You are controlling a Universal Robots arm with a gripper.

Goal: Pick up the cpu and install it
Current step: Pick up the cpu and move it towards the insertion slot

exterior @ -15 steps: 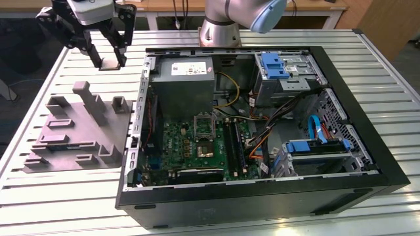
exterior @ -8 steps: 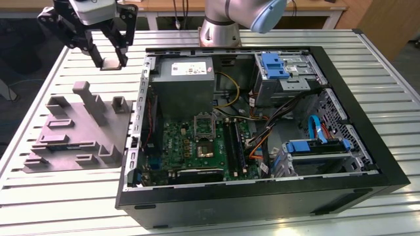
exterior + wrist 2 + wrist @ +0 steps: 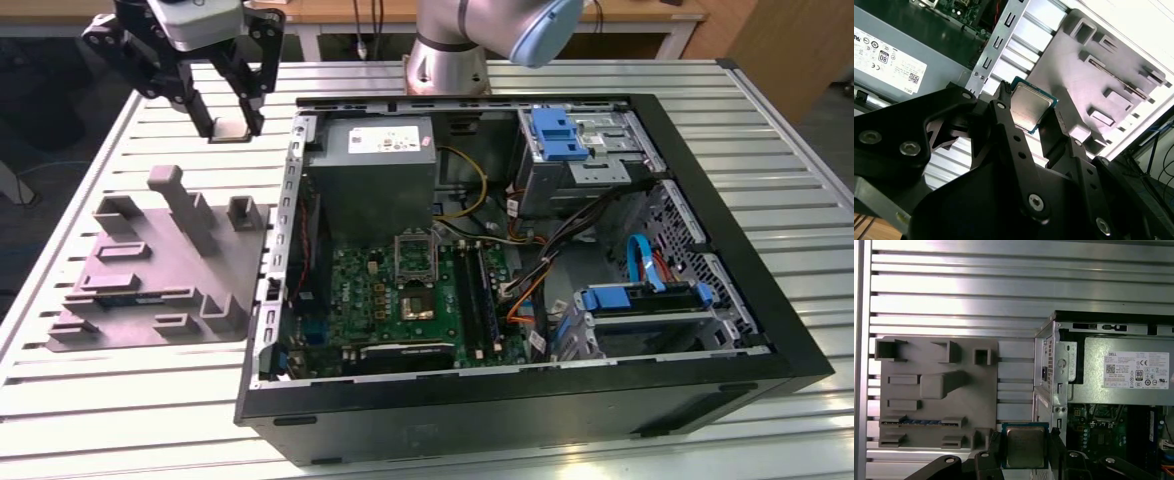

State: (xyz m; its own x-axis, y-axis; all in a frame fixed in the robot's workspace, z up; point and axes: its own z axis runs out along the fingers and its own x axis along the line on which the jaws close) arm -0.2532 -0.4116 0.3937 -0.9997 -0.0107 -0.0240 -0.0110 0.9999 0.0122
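Black gripper [image 3: 230, 127] — clamping cpu [image 3: 1025, 446] (held aloft).

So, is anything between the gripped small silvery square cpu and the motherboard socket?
Nothing visible covers the dark square socket; the black computer case is open on top. The cpu, held in the gripper, hangs outside the case's metal side wall.

My claw [image 3: 230, 120], with the cpu [image 3: 1025, 446] pinched in it, hangs in open air over the bare desk [image 3: 120, 160], above the posts of the grey holder plate [image 3: 147, 270]. Towards the board, the case's side wall [image 3: 296, 190] stands in the way, with the grey power box [image 3: 380, 170] just inside it. I see nothing over the socket [image 3: 418, 303]. It is hemmed by the memory stick [image 3: 470, 290] on the exterior view's right, with loose cables [image 3: 541, 265] beyond.
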